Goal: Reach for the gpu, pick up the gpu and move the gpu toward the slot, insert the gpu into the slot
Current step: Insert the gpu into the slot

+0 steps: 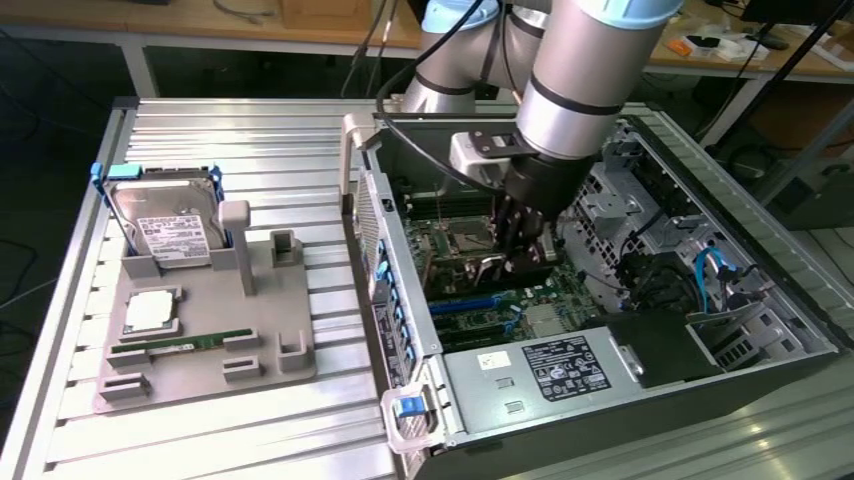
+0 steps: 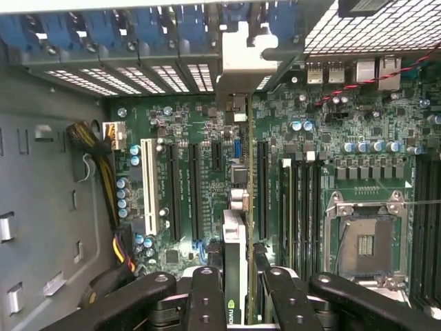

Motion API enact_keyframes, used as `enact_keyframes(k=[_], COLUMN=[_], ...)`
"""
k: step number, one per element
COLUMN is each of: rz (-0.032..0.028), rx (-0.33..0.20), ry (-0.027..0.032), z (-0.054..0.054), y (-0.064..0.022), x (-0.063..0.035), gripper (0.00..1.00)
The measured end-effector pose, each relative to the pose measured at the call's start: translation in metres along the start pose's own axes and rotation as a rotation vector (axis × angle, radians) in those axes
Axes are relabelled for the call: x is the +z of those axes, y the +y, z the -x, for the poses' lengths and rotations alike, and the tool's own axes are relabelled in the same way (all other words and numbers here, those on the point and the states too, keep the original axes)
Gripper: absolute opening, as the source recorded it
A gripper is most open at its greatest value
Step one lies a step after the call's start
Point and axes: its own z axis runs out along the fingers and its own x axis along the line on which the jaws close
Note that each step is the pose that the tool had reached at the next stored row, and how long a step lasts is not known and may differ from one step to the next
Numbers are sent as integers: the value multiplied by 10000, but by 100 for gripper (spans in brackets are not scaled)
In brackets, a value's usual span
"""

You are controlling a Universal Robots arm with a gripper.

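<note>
At the exterior view's left, a silver table (image 1: 240, 150) holds a gray tray (image 1: 267, 350). On the tray, a hard drive (image 1: 167, 225) with a white label stands up at the back. A square chip (image 1: 150, 312) lies in front of it. A thin green memory stick (image 1: 180, 345) lies in front of the chip.

In the middle, a big computer case (image 1: 367, 200) lies open on its side. The gray arm (image 1: 587, 70) reaches down into it. The gripper (image 1: 514, 245) is low over the green motherboard (image 1: 547, 290).

In the wrist view, the two black fingers (image 2: 207, 296) are close together and pinch the gpu (image 2: 235, 238) from both sides. The gpu stands on its edge between two black slots (image 2: 195, 193). Its silver end is up against the back wall of the case.

The blue slot (image 1: 465, 303) lies on the motherboard just beside the gripper. I cannot tell if the bottom edge of the gpu is in it.

The square processor socket (image 1: 470, 238) is near the gripper too.

Toward the exterior view's right, a gray box (image 1: 561, 365) with a black label sits in the case. Blue wires (image 1: 714, 275) curl past it.
</note>
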Motion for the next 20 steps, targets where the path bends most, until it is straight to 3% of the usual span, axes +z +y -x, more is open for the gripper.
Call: enact_keyframes(k=[7,12,20], rz=[-1,-2,-2], rx=[-1,0,-1], ry=[-7,-7,-6], z=[-4,-3,-5], y=[92,106,167], x=[87,152,162], gripper=[27,27,27])
